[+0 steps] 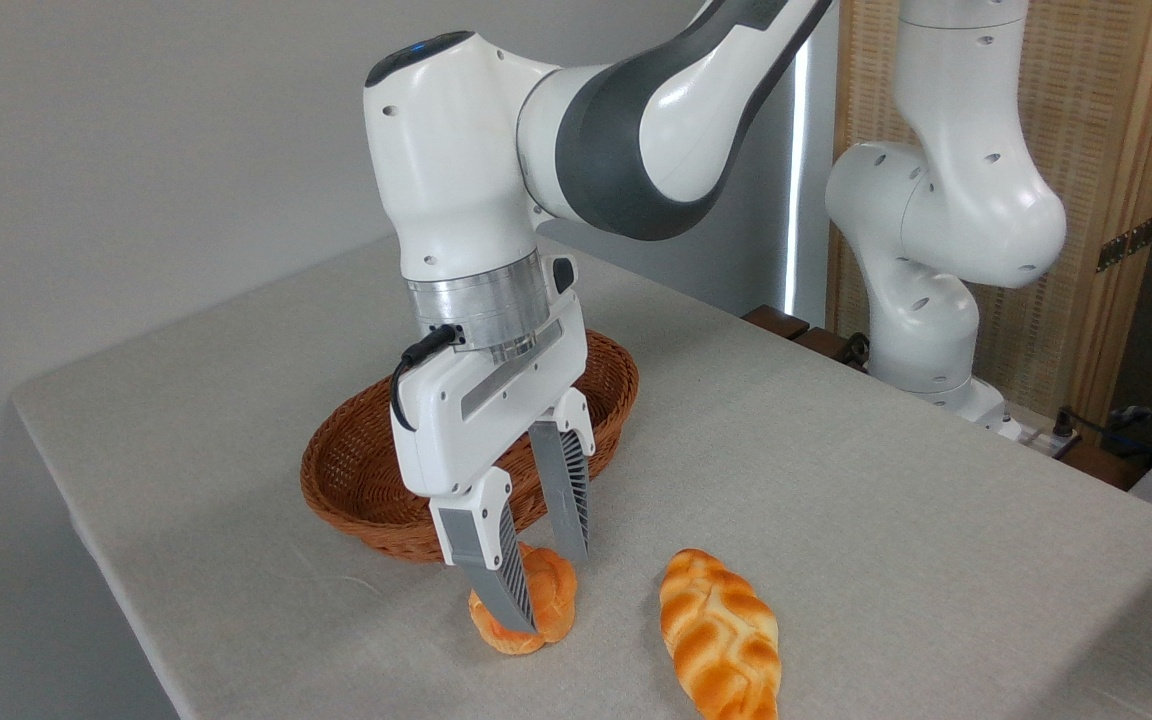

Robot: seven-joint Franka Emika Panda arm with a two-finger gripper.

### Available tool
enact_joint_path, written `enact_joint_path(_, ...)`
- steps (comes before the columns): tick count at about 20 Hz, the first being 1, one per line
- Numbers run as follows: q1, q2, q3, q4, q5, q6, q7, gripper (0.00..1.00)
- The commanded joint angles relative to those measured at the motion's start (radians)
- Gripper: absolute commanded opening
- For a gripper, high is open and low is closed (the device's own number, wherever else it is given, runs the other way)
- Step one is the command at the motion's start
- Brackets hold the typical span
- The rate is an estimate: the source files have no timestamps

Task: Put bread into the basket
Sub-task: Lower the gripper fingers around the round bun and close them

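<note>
A: What does the oval reddish-brown wicker basket [356,470] hold?

B: Nothing that shows. The woven floor visible on its left side is bare, though the white gripper body hides the middle and right of the inside. The basket sits on the grey cloth-covered table [836,480], toward the left and a little back from the front edge.

A: And the small round knotted golden-orange bun [546,600]?

B: It lies on the cloth just in front of the basket's near rim, outside it. Whether it touches the wicker cannot be told from this angle.

A: What is the robot's two-finger gripper [546,588] doing?

B: It points down over the bun. The two grey ribbed fingers [508,575] stand on either side of it: the nearer one crosses the bun's front face with its tip still raised above the table, the farther one comes down behind the bun's upper right edge. The gap between them is fully open, about the width of the bun. Whether the fingers are actually pressing on the bun cannot be told.

A: Anything else on the table?

B: A longer braided oval loaf [721,635], golden with pale creases, lies to the right of the bun, apart from it and untouched by the gripper.
</note>
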Motion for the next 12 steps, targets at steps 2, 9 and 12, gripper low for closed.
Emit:
enact_joint_path(2, -0.007, -0.014, -0.001, -0.014, 0.027, 0.007, 0.083, 1.0)
enact_joint_path(9, -0.009, -0.014, -0.033, -0.04, 0.036, -0.003, 0.148, 1.0)
enact_joint_path(12, -0.009, -0.014, -0.038, -0.053, 0.035, -0.023, 0.172, 1.0)
